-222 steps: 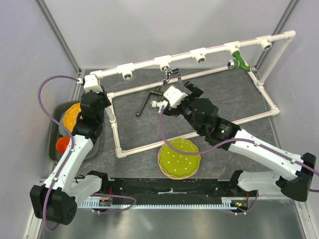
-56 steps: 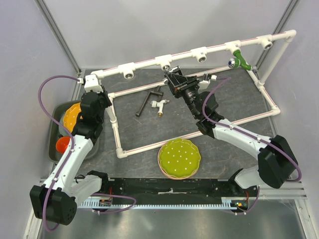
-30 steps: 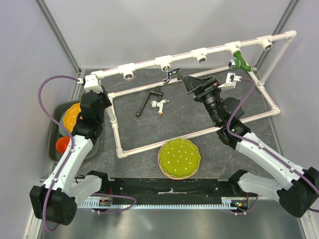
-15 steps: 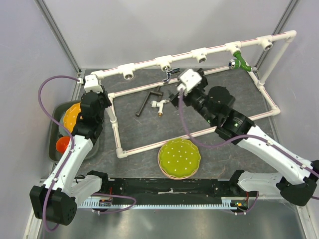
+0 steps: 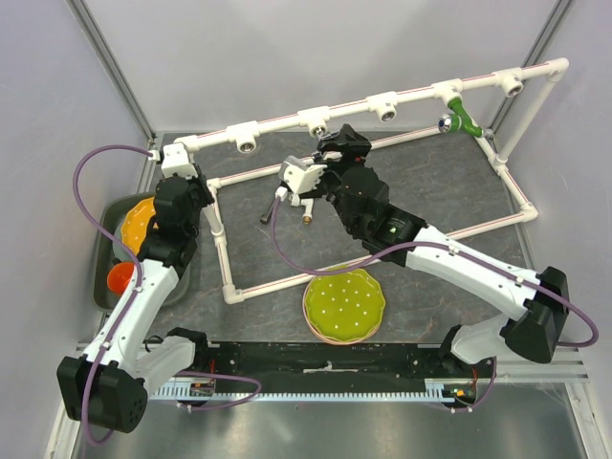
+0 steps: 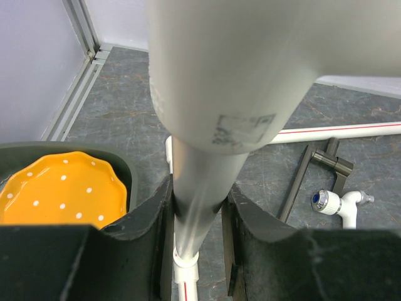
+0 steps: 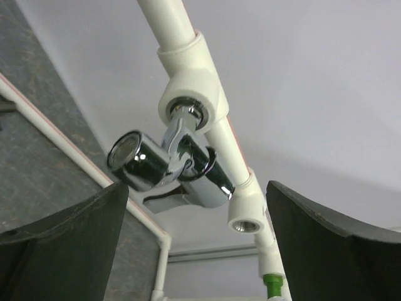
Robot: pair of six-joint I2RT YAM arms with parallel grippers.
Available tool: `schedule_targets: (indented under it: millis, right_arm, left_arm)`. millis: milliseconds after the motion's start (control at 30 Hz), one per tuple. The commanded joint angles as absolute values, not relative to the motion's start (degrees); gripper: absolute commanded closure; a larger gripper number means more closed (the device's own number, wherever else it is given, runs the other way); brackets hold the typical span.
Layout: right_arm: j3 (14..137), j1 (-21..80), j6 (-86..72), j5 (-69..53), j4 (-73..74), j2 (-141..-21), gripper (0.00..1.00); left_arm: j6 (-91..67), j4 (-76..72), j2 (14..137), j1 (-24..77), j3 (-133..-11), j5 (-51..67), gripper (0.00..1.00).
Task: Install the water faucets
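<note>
Faucets total three: silver faucet [image 7: 172, 164] and green faucet [image 5: 462, 116] mounted, white faucet [image 6: 337, 203] loose.

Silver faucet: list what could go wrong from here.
1. The silver faucet hangs from its tee with the right gripper open around it; if barely threaded, it could drop.
2. The white faucet lies by the black bar, under the right arm; a low swing could knock it away.

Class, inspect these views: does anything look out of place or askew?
Yes: the white faucet lies loose on the mat beside the black bar, not installed. The silver faucet sits in a tee socket.
</note>
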State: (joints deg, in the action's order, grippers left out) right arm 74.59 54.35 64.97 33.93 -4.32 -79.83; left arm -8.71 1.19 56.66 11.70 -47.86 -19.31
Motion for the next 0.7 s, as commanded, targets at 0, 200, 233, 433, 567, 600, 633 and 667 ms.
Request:
schedule_targets:
  millis: [0, 200, 233, 433, 567, 600, 633, 667]
  right_arm:
    - [74.7, 54.5, 76.4, 38.9, -17.7, -82.8, 0.02]
    - [75.9, 54.4, 76.5, 40.1, -18.5, -85.4, 0.4]
    - [75.5, 54.4, 76.5, 40.4, -18.8, -85.7, 0.47]
    - [75.9, 54.4, 64.2, 39.5, -16.8, -86.0, 0.92]
    - [77.2, 54.4, 43.9, 34.7, -13.5, -84.2, 0.96]
    - [77.1, 54.5, 39.4, 33.5, -13.5, -83.8, 0.98]
    - [76.9, 54.5, 35.2, 31.3, -13.7, -82.8, 0.98]
    - [76.8, 54.4, 25.6, 30.7, -14.8, -82.5, 0.98]
  left_arm:
    - [-15.7, -0.4, 56.1, 12.2, -49.6, -16.3, 0.98]
    - [-15.9, -0.4, 56.1, 12.3, -49.5, -16.0, 0.98]
    - [-15.9, -0.4, 56.0, 12.3, -49.5, -15.9, 0.98]
    - [-16.0, -0.4, 56.0, 12.2, -49.7, -15.6, 0.98]
    - [-16.0, -0.4, 56.2, 12.3, -49.7, -15.7, 0.98]
    - [-16.0, -0.4, 56.1, 12.3, -49.6, -15.7, 0.98]
    - [-16.0, -0.4, 56.2, 12.3, -49.6, -15.6, 0.98]
    - [-16.0, -0.4, 56.2, 12.2, -49.7, -15.6, 0.98]
